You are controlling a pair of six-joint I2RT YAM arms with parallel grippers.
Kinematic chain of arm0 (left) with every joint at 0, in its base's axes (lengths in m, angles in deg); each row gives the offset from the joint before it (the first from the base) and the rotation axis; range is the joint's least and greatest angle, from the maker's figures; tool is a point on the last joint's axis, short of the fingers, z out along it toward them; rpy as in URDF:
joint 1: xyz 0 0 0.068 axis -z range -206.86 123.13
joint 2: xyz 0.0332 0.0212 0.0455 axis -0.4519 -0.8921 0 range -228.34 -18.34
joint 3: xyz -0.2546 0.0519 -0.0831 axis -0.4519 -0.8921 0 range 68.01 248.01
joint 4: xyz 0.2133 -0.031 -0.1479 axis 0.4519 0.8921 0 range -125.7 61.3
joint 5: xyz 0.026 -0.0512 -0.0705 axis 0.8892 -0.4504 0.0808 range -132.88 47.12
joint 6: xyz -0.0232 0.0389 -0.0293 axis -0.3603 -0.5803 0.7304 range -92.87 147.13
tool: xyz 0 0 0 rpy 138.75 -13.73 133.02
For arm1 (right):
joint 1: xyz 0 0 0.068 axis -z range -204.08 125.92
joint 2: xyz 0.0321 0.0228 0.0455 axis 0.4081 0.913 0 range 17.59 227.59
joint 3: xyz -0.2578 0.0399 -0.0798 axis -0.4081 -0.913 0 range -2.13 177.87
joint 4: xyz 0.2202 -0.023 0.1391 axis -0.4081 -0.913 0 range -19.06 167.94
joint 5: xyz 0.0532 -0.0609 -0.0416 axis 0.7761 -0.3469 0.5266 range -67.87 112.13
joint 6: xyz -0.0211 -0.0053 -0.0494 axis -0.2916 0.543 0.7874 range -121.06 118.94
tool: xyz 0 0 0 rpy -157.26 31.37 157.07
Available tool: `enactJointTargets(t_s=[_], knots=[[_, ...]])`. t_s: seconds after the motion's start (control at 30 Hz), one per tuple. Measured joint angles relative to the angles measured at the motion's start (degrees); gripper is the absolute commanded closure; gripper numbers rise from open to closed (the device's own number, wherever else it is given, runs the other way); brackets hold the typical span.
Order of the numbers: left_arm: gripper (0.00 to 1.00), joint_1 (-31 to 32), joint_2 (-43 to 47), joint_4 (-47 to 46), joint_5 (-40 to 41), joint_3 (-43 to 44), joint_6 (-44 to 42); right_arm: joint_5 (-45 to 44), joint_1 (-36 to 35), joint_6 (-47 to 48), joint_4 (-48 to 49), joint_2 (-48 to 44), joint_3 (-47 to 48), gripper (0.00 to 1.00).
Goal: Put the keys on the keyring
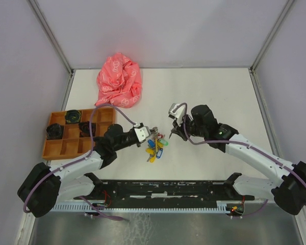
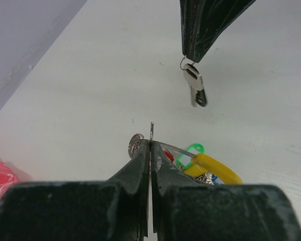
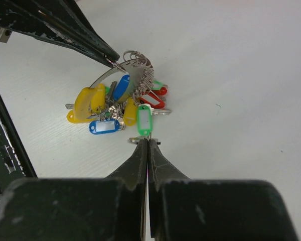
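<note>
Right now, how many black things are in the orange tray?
3 black things in the tray: one by its far edge, one at its left side, one near the middle, partly behind a cable. The left arm may hide more.

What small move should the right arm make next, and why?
Probably ease the right gripper toward the left gripper until the dangling key meets the keyring. The left gripper is shut on the keyring, its edge standing up, while the key hangs apart from it, not yet threaded.

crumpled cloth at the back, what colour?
The cloth is pink with a white print, clearest in the top external view.
</note>
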Motion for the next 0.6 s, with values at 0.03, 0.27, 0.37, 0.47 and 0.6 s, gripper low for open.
enactJointTargets(t_s=[0.03, 0.27, 0.37, 0.47, 0.6], knots=[[0.97, 0.0, 0.0, -0.2, -0.5, -0.1, -0.5, 0.9, 0.0, 1.1, -0.1, 0.0, 0.0, 0.99], [0.97, -0.1, 0.1, -1.8, -5.1, -1.3, -4.0, 9.5, 0.0, 11.8, 1.7, -4.3, -3.5, 0.99], [0.97, -0.1, 0.2, -2.4, -7.5, -2.0, -5.4, 13.0, 0.0, 15.9, 2.1, -5.2, -4.7, 0.99], [0.97, -0.1, 0.2, -3.0, -9.0, -2.4, -6.4, 16.1, 0.0, 20.0, 2.4, -5.3, -5.8, 0.99], [0.97, -0.1, 0.4, -3.1, -10.6, -2.5, -7.2, 18.1, 0.0, 26.7, 1.9, -5.3, -7.0, 0.99]])
